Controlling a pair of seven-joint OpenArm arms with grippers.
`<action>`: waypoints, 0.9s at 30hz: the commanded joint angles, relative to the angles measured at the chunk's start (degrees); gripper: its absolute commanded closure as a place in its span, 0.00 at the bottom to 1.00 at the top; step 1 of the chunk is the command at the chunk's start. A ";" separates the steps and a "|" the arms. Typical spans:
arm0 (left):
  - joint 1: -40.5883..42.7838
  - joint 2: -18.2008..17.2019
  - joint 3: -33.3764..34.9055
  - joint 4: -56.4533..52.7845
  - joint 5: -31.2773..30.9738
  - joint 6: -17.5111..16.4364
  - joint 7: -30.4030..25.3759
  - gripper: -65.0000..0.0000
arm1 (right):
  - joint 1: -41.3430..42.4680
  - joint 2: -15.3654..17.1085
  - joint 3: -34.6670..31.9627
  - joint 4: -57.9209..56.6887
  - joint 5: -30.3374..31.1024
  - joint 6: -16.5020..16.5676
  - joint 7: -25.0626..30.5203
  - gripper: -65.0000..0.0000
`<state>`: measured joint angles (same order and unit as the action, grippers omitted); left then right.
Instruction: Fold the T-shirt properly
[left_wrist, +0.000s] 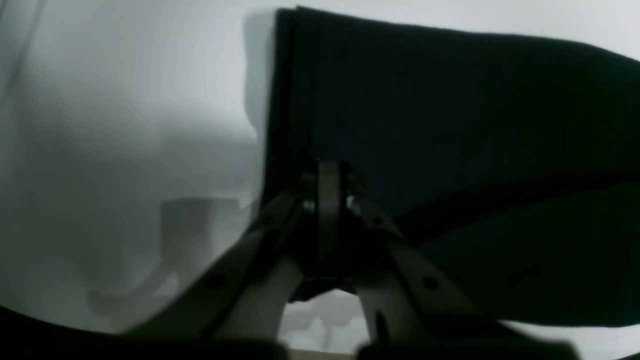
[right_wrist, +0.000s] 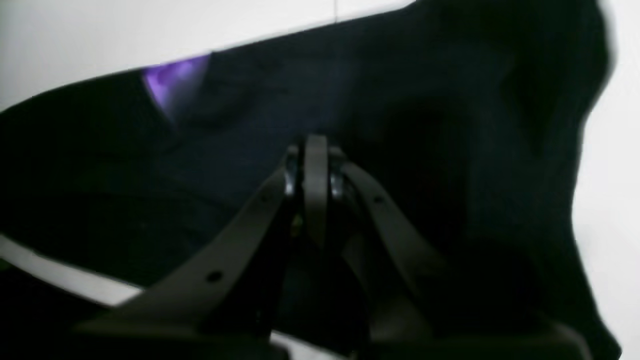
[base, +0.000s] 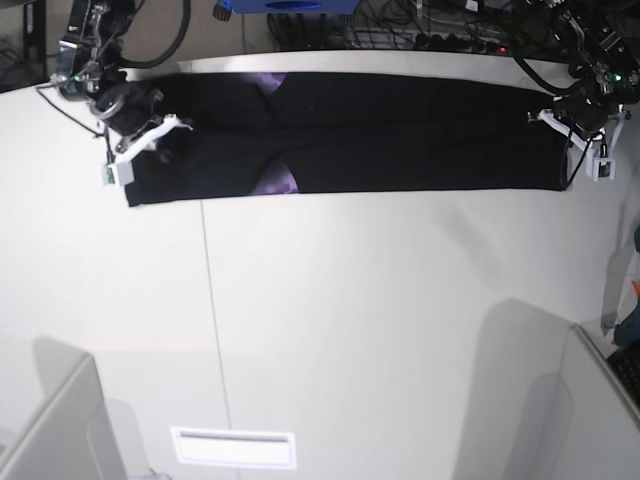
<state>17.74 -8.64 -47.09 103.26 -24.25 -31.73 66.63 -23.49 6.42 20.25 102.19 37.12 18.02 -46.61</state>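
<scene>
The black T-shirt (base: 400, 130) hangs as a long strip between my grippers, above the far side of the white table (base: 380, 320). Bits of purple print (base: 276, 184) show near its middle, and also in the right wrist view (right_wrist: 175, 80). My left gripper (base: 572, 140) is at the strip's right end. In the left wrist view it (left_wrist: 327, 172) is shut on the shirt's edge (left_wrist: 450, 125). My right gripper (base: 148, 148) is at the strip's left end. In the right wrist view it (right_wrist: 315, 150) is shut on the black cloth (right_wrist: 450, 150).
A blue box (base: 290, 5) and cables (base: 450, 25) sit behind the table's far edge. Grey panels stand at the near left (base: 60, 430) and near right (base: 590, 400). A white slotted plate (base: 232, 447) lies near the front edge.
</scene>
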 joint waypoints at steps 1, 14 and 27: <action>-0.20 -0.81 -0.25 -0.54 -0.41 -0.05 -0.83 1.00 | 0.76 0.31 0.19 -0.35 -0.95 0.31 1.03 1.00; -7.76 -0.63 11.27 -11.70 3.46 7.51 -5.22 1.00 | 10.61 3.04 0.72 -16.79 -8.60 0.48 5.86 1.00; -11.36 1.39 8.19 4.03 3.37 7.95 2.42 1.00 | 10.78 2.68 0.72 -5.18 -8.24 0.13 5.16 1.00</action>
<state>6.92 -6.42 -38.68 106.48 -21.30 -23.90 70.19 -13.45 8.49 20.75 95.92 27.99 17.80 -42.92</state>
